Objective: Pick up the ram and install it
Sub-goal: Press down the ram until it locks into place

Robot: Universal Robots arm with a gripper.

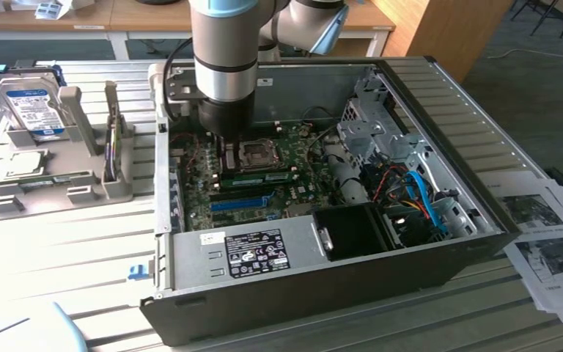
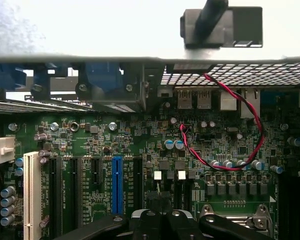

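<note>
Gripper closed, holding nothing visible, low inside the open PC case above the motherboard near the CPU socket. A ram lies seated beside that socket. Risk: pressing down could snag the red-black wire or strike board components.

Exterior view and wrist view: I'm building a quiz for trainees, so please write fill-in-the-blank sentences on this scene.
1. The gripper hangs inside the open computer ____.
2. The long slot on the motherboard is coloured ____.
3. The hard drive stands in a grey holder on the exterior view's ____ side of the computer.
4. A red and black ____ loops across the motherboard.

Missing words: case; blue; left; wire
</note>
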